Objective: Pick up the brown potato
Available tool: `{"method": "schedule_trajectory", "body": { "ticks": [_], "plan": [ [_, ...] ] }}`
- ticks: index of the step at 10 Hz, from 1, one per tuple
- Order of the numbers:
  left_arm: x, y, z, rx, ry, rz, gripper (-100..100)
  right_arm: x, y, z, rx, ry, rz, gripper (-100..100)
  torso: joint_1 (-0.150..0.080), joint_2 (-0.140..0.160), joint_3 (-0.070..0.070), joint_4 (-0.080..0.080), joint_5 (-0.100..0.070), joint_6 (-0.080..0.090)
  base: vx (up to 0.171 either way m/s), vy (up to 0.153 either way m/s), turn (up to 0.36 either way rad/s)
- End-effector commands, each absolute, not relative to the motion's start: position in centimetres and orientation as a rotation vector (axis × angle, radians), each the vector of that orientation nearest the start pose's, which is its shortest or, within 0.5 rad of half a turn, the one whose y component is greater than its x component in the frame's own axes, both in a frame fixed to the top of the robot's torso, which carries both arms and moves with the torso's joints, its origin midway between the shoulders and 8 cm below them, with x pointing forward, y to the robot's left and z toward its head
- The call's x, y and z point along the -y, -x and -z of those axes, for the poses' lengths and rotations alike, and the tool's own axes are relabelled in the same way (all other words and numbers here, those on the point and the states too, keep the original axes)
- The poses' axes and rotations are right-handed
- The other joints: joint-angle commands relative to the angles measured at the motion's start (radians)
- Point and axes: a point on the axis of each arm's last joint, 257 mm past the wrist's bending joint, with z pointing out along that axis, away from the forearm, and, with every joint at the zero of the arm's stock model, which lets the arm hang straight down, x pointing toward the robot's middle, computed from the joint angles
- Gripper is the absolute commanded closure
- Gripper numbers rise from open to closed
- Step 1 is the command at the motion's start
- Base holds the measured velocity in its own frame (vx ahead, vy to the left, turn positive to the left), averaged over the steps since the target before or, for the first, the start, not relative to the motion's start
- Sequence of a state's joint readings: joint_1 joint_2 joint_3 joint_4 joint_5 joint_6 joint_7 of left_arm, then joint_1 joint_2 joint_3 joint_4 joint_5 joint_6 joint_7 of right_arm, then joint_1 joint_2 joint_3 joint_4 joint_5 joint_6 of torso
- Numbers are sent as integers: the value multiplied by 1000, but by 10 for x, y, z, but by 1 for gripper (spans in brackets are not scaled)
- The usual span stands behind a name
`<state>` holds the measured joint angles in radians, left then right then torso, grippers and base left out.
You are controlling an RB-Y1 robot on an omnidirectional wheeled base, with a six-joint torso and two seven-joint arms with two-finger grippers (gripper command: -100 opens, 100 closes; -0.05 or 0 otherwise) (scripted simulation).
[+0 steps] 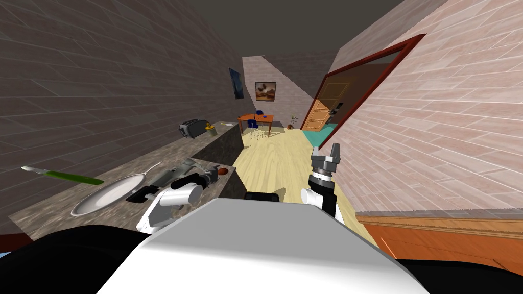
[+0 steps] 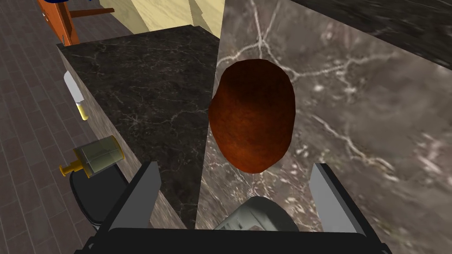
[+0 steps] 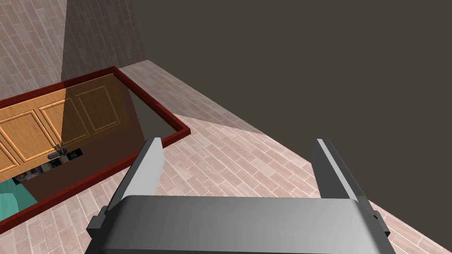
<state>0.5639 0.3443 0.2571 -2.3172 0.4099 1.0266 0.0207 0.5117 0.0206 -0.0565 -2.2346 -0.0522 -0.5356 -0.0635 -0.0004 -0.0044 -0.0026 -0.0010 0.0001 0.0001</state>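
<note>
Since the potato [image 2: 251, 117] lies dead ahead of my left gripper [image 2: 235, 176], that arm takes this one. Fingers are spread wide, nothing between them yet. The potato's near end is about level with the fingertips and inside the gap. It is reddish-brown and egg-shaped. Its long axis runs roughly along the line the gripper points, a little tilted, so the narrow width faces the two fingers [image 2: 145, 194]. My read: push forward along that axis, then close across the short side. The gap looks wide enough with room on both sides.

It sits on the marble counter [image 1: 61, 204], on the lighter top, right at an edge where a darker marble face begins. From the wrist its outline crosses that edge line. Can't tell if it overhangs or just stands in front of it. A sideways nudge might roll it off.

The right gripper [image 1: 326, 152] is raised over the floor by the brick wall, well apart from the counter, fingers wide, empty.

Hard to make out:
- The potato's underside and where it touches the counter are hidden.
- In the head view it is a small blob just beyond the left gripper, shape unreadable.
- A pale rounded lump [image 2: 256, 216] low between my left fingers is cut off by the gripper body. Can't name it.
- Off past the dark face, a yellow-handled knife [image 2: 75, 99] and a small jar-like thing with a yellow knob [image 2: 95, 158], not in the way.
</note>
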Motion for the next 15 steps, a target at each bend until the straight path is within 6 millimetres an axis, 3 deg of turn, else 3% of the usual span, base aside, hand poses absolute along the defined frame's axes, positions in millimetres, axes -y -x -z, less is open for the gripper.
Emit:
{"method": "schedule_trajectory", "body": {
  "ticks": [1,3,4,5,13,14,15],
  "plan": [
    [-393,-301,302,-1647,1849,586,-100,310,-340,-8,-550,-736,-1325,0,0,0,0,0,0,0,69,-6,29],
    [-392,-302,304,-1651,1851,584,-100,310,-340,-8,-550,-736,-1325,0,0,0,0,0,0,0,51,-3,9],
    [-392,-301,305,-1654,1855,581,0,309,-340,-8,-550,-736,-1325,0,0,2,1,0,0,0,6,0,0],
    [-398,-310,308,-1638,1864,575,-100,309,-340,-8,-550,-736,-1325,0,0,3,2,1,0,0,-33,3,-109],
    [-417,-346,321,-1580,1903,553,-100,309,-340,-8,-550,-736,-1325,0,0,8,4,2,0,0,-59,2,-72],
    [-415,-343,320,-1585,1899,555,-100,309,-340,-8,-550,-736,-1325,0,1,7,4,2,0,0,-18,5,-13],
    [-415,-343,320,-1584,1900,555,100,309,-340,-8,-550,-736,-1325,0,1,6,4,1,0,0,-6,-1,9]
  ]
}}
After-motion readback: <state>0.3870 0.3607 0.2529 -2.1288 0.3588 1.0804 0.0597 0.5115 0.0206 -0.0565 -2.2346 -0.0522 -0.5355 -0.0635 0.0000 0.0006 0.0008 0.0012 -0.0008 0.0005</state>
